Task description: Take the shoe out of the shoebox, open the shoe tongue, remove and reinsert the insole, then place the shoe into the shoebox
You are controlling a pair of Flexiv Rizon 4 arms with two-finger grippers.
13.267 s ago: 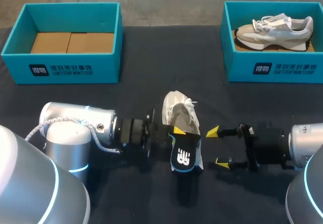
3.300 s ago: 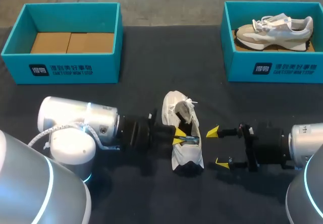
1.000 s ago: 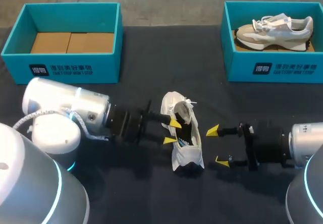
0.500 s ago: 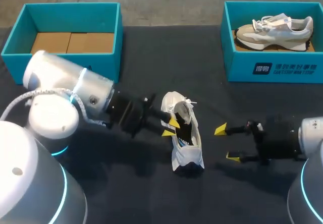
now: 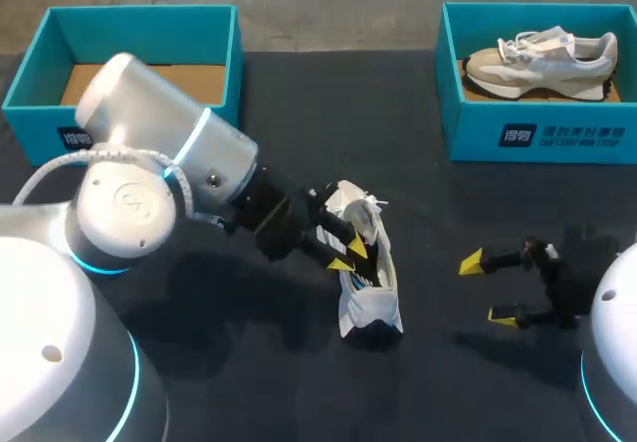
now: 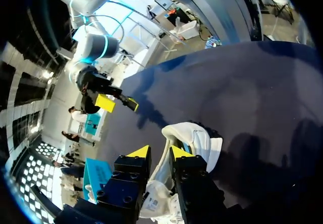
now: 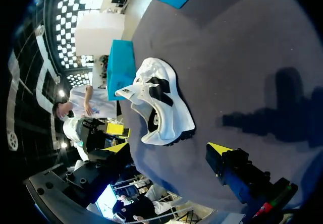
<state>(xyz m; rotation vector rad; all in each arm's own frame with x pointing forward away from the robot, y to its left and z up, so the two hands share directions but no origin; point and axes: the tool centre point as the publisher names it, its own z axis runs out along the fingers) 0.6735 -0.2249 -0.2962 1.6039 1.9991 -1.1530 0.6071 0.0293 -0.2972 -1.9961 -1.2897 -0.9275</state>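
**Placement and clearance at the repacking stage.** The white mesh lace-up sneaker (image 5: 370,308) stood on the black cloth-covered table (image 5: 328,113). Its toe pointed toward the boxes, its throat was spread over a dark interior, and it was well apart from both boxes. The left gripper (image 5: 349,249) straddled the sneaker's side wall at the collar (the left wrist view showed white fabric running through its gap). Whether it clenched that wall or merely bracketed it could not be told. The position suited a lift by the rim. The right gripper (image 5: 488,288) hung beside the heel with its fingers spread and empty, apart from the sneaker, leaving that flank free. The empty teal cardboard shoebox (image 5: 139,10) was the likely destination. The left arm (image 5: 169,178) crossed its near wall, so a carry there would have had to clear that edge. The second teal shoebox (image 5: 537,138) already held a beige-and-white sneaker (image 5: 537,59). Bare cloth lay between the sneaker and both boxes.
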